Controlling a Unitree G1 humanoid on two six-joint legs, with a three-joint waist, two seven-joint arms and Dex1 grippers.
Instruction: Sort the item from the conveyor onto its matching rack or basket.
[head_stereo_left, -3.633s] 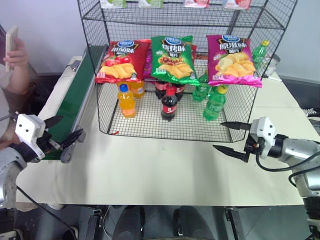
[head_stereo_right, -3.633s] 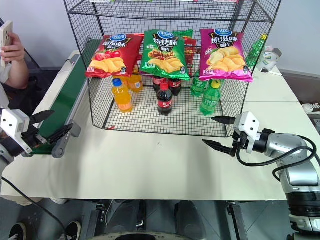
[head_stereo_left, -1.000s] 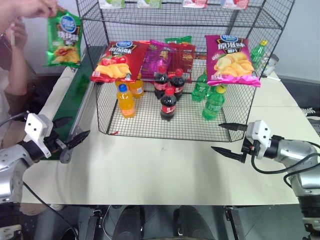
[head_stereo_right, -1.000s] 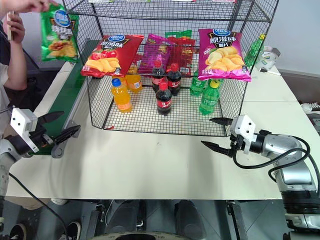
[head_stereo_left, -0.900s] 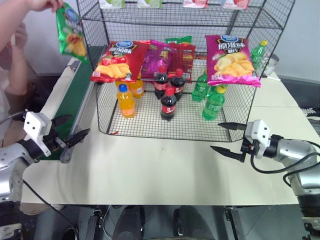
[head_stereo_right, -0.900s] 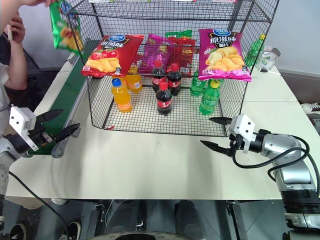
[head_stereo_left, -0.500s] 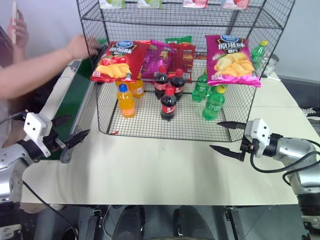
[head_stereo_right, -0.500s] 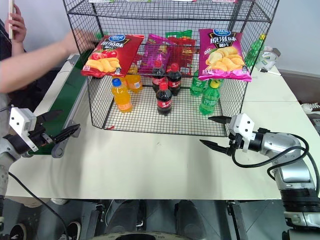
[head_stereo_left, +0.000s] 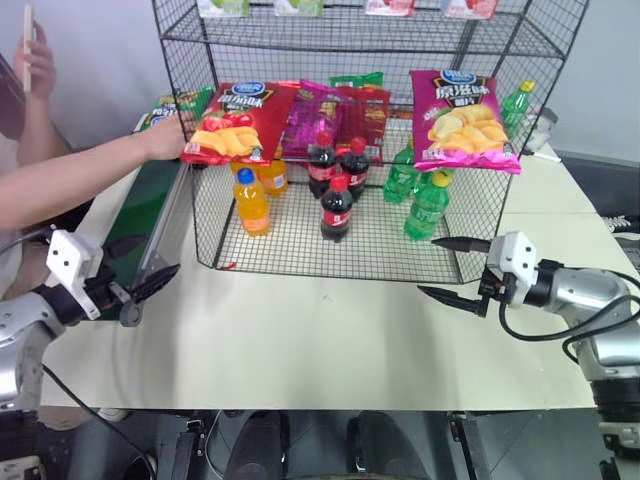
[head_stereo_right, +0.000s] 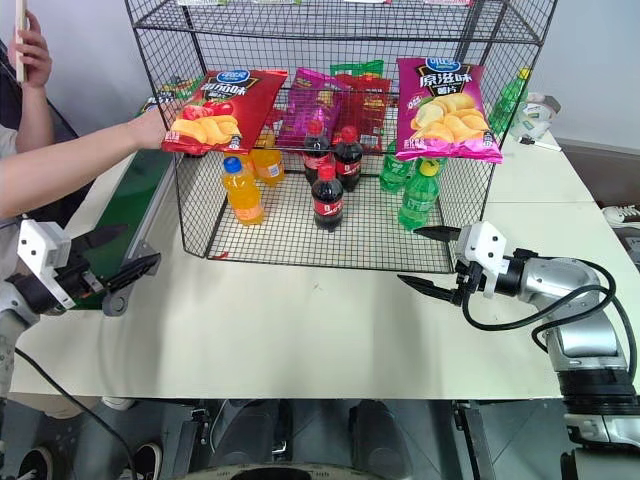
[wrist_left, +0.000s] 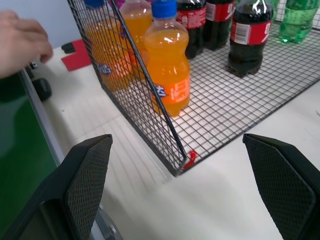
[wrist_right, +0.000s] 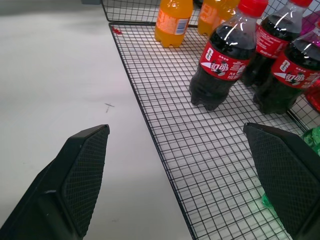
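your left gripper (head_stereo_left: 140, 262) hangs with its fingers spread wide, holding nothing, just beside the near end of the conveyor (head_stereo_left: 148, 205); your right gripper (head_stereo_left: 452, 269) is equally spread and empty, near the front right corner of the rack (head_stereo_left: 520, 60). the green crisp bag (head_stereo_left: 168, 108) lies at the far end of the conveyor, beside the rack's left wall, with a person's hand (head_stereo_left: 160, 135) on or just next to it, which one cannot be told. judge the step as waiting for the item: no pickup has begun. the next move calls for the left gripper to meet the bag on the belt once the hand is clear, then carry it to the vacant middle slot on the rack's front, between the red crisp bag (head_stereo_left: 232, 122) and the magenta crisp bag (head_stereo_left: 464, 106). note the edges: the conveyor's grey side rail and the rack's left wire wall bound a narrow lane. the pale table (head_stereo_left: 320, 340) in front of the rack offers open room for swinging across.
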